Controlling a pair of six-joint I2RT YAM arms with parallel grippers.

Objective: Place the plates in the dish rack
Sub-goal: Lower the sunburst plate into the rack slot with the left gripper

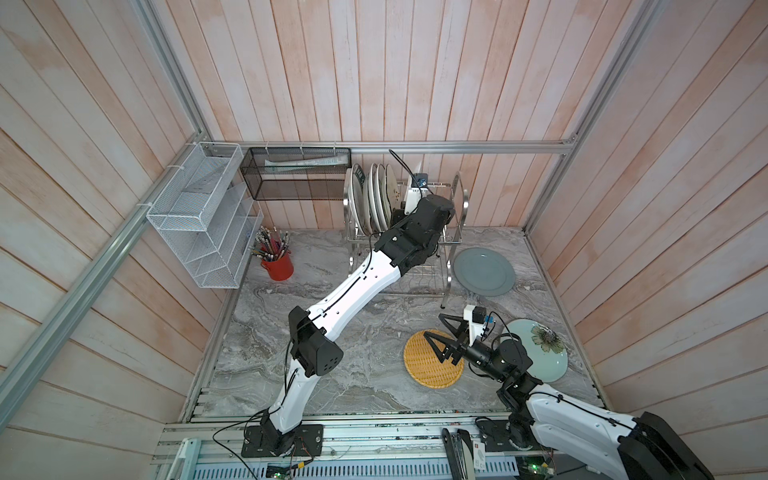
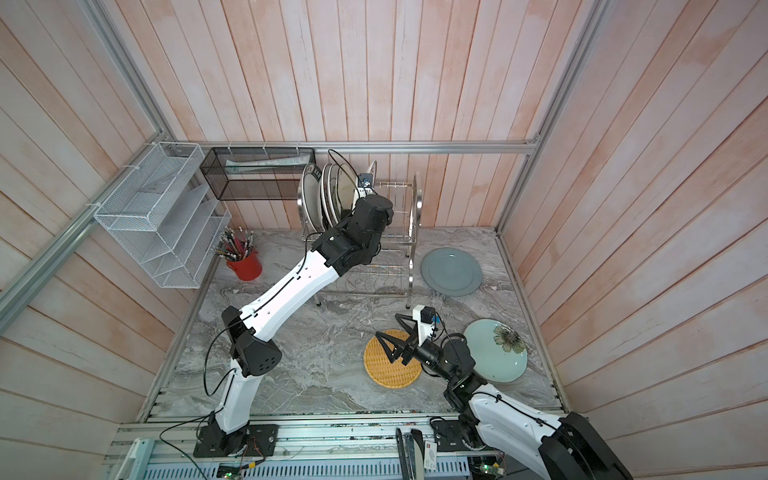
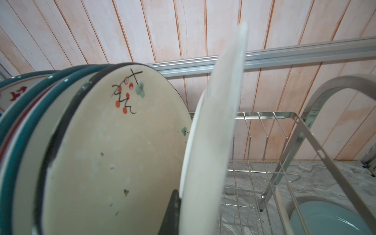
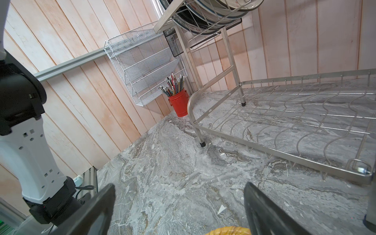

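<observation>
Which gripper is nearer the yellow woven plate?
Right. The right gripper hangs open over the yellow woven plate's edge; the left gripper is far off at the dish rack's top tier, shut on a white plate.

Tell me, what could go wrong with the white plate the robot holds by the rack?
The white plate, pinched at its rim by the left gripper, could bump the cream flowered plate close beside it and chip. It might also miss a slot in the dish rack and tip over.

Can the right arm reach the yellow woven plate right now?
Probably yes. The right gripper hangs open over the yellow woven plate, nothing lies on it, and the left arm is away at the dish rack.
</observation>
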